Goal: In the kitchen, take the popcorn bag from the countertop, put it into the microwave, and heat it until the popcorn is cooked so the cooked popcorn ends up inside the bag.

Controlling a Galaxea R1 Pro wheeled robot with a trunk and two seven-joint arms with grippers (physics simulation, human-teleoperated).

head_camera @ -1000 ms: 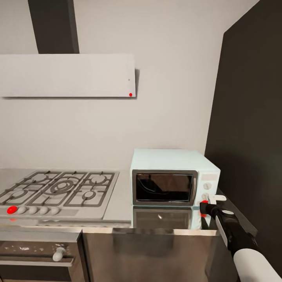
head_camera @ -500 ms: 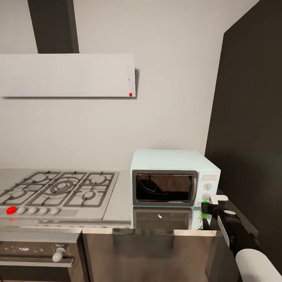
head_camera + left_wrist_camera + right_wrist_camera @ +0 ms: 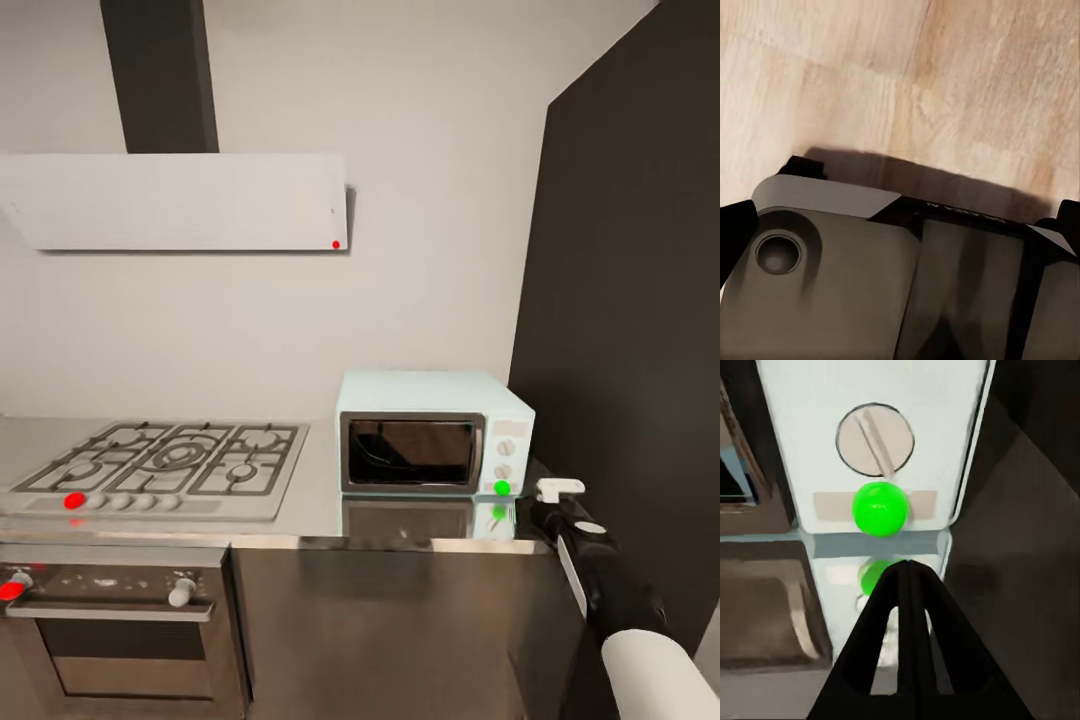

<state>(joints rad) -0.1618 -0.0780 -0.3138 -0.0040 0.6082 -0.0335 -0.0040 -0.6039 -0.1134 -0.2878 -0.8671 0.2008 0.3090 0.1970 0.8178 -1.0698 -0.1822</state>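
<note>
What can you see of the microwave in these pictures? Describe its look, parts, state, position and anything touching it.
The microwave is a small pale mint-blue box with a dark glass door in a grey frame. The door is shut. Its right-hand panel carries round pale knobs and a glowing green button at the bottom. It stands upright on the shiny grey countertop, which mirrors it, right of the gas hob and near a dark wall panel. Nothing touches it; the right claw, fingers closed together, points at the green button from just in front.

Glossy steel-like countertop [image 3: 310, 505]; dark-glass microwave [image 3: 432, 432] door.
</note>
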